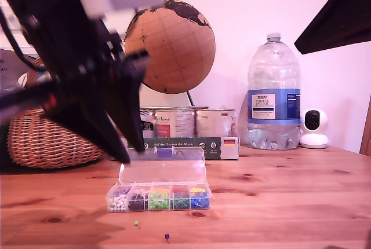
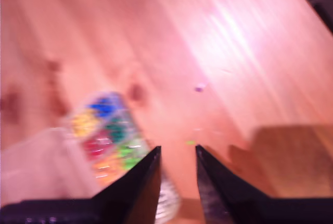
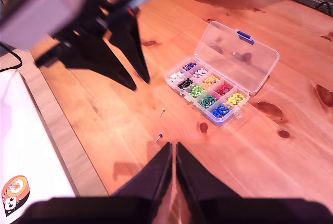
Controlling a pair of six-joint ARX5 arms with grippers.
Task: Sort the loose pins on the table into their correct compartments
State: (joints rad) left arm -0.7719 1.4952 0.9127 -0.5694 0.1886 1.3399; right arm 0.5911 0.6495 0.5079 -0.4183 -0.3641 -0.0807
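Dark blue-purple pin (image 1: 167, 237) nearest, ahead of my second gripper (image 3: 174, 151), jaws nearly pressed together, green pin (image 1: 136, 223) just beyond my first gripper (image 2: 177, 153), jaws slightly spread, beside compartment box (image 1: 159, 198), behind: bottle (image 1: 273, 95) labelled "TESCO", carton (image 1: 191, 147) reading "Auf den Spuren der Ahnen".

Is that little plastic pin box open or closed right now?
Open. The box's clear lid stands raised, tilted back, leaving the coloured pins in its compartments uncovered.
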